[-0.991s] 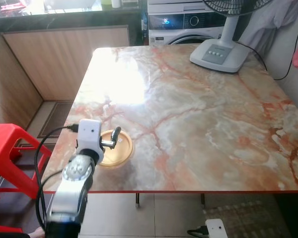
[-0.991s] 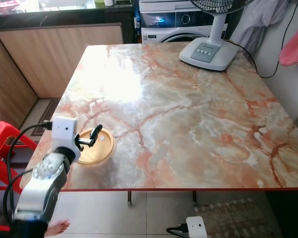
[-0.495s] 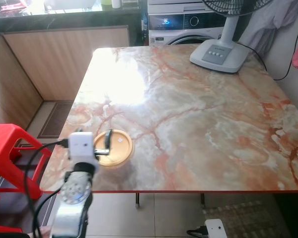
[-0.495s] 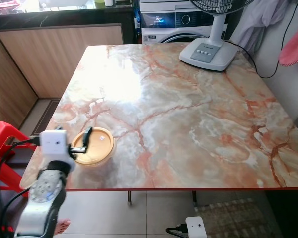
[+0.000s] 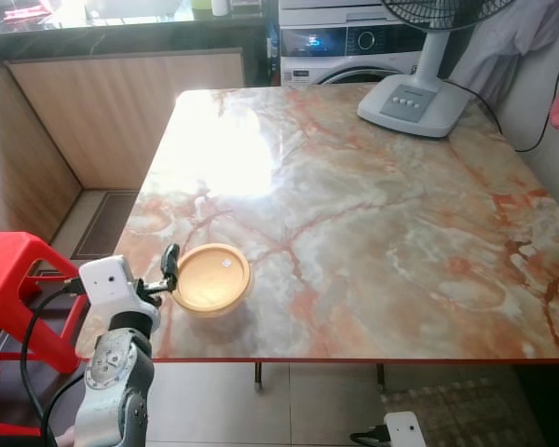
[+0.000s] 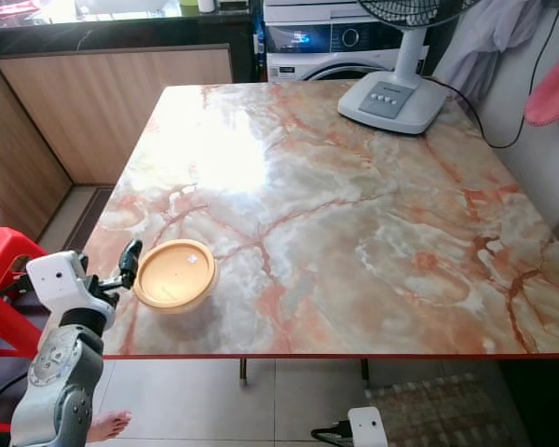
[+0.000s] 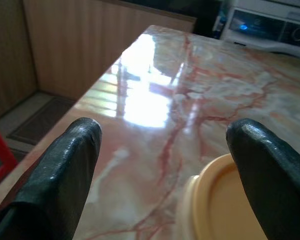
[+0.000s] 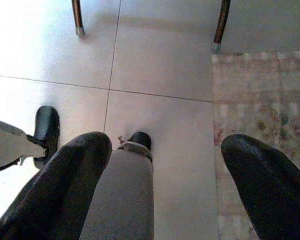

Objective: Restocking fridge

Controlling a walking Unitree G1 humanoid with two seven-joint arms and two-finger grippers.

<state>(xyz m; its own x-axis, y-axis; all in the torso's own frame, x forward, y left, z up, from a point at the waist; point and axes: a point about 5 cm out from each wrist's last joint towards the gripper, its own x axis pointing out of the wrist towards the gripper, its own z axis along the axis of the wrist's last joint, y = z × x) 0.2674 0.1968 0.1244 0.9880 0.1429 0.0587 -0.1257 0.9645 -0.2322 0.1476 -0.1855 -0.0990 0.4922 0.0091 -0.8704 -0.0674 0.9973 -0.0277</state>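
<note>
Marble-patterned bench [image 5: 373,214], red-edged, seen from the head camera. A round yellow lidded container [image 5: 211,277] sits near the bench's front left corner, upright, lid on. Left pincer [image 5: 170,268] is raised at the bench's left edge, just beside the container on its left side; the fingers are spread apart and hold nothing. In the left wrist view the two black fingers [image 7: 65,165] stand wide apart, with the container's yellow lid [image 7: 230,205] partly between them, close to one finger; whether that finger touches it cannot be told. A white fan base [image 5: 415,101] stands at the far right of the bench, well apart from the container, its cord trailing off the right edge. Behind the bench a washing machine [image 5: 349,42] and a dark counter [image 5: 93,23]. A red stool [image 5: 19,279] is on the floor to the left of the bench. Right pincer [image 8: 165,180] hangs idle, fingers spread, pointing down at the tiled floor [image 8: 160,75], with a patterned rug [image 8: 260,95] and the bench legs [image 8: 78,17] below it.
</note>
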